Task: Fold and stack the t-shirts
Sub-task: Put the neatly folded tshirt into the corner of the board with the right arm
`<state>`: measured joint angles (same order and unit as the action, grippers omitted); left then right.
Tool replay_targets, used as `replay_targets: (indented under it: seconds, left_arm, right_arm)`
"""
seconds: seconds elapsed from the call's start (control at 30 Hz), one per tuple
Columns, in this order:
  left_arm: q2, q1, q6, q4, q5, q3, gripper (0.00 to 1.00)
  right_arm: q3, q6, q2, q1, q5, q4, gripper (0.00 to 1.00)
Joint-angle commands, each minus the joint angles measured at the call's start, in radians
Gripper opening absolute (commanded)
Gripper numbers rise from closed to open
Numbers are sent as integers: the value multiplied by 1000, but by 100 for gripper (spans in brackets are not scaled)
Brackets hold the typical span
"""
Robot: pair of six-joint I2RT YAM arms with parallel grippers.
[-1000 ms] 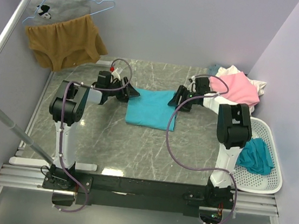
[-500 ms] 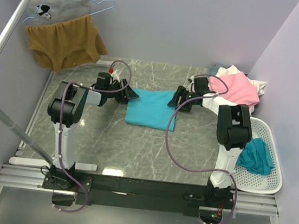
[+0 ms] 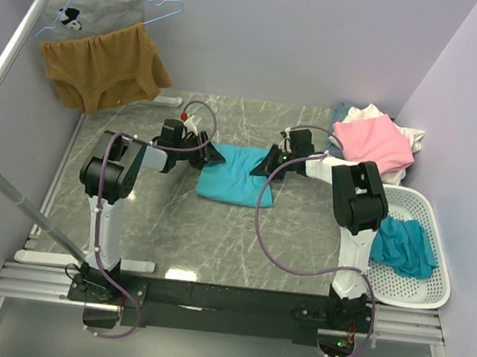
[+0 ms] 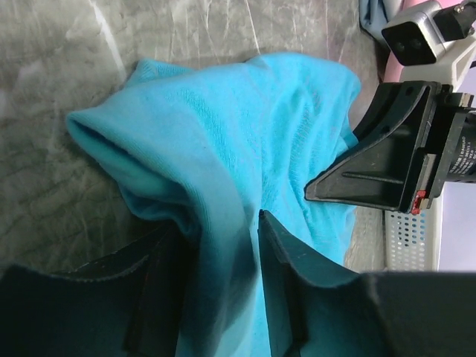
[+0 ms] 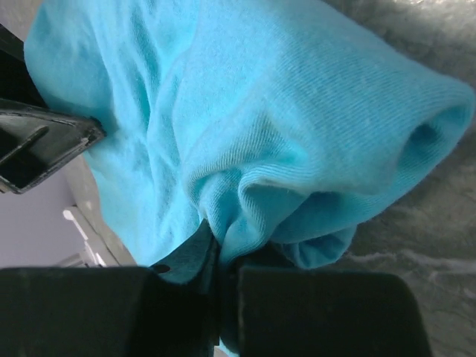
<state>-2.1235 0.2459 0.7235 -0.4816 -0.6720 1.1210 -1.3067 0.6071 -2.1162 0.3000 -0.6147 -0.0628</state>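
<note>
Bright, even overhead light filled the top view; a patch of glare shone on the marble table (image 3: 214, 236) near its front edge; shadows fell soft; both wrist views showed the turquoise t-shirt (image 4: 223, 126) sharply, their near foregrounds dark and soft.

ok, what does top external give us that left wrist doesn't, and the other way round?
Only top external: the mustard-brown garment and grey garment on hangers, the teal shirt in the white basket, and both whole arms.
Only left wrist: close up, cloth bunched between the fingers of the left gripper.
Both: the turquoise t-shirt on the marble table, and the right gripper at its opposite side.
</note>
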Motion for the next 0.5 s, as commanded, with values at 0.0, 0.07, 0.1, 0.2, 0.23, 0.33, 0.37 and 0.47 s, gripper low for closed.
replay_targets:
  seconds: [0.0,0.07,0.1,0.2,0.23,0.33,0.37,0.47]
  left_arm:
    - [5,10,7,-26,-6,-9,45]
    - [23,10,5,-19,2,-12,48]
    - [31,10,5,-15,5,-12,57]
    - [74,6,8,-5,2,-9,66]
    - [89,3,13,-9,-1,-12,69]
    - [155,3,11,8,18,-12,99]
    - [184,3,5,14,17,-9,99]
    - [230,3,-1,34,20,-10,99]
  right_arm:
    - [-29,2,-27,2,29,-12,0]
    - [-55,-4,-5,-19,41,-26,0]
    - [-69,-18,16,-30,53,-40,0]
    - [-159,-73,54,-71,113,-146,0]
    - [-208,-88,61,-84,121,-172,0]
    - [-317,-128,81,-133,157,-258,0]
    - [-347,-144,84,-143,173,-300,0]
    - [-445,-155,90,-203,222,-334,0]
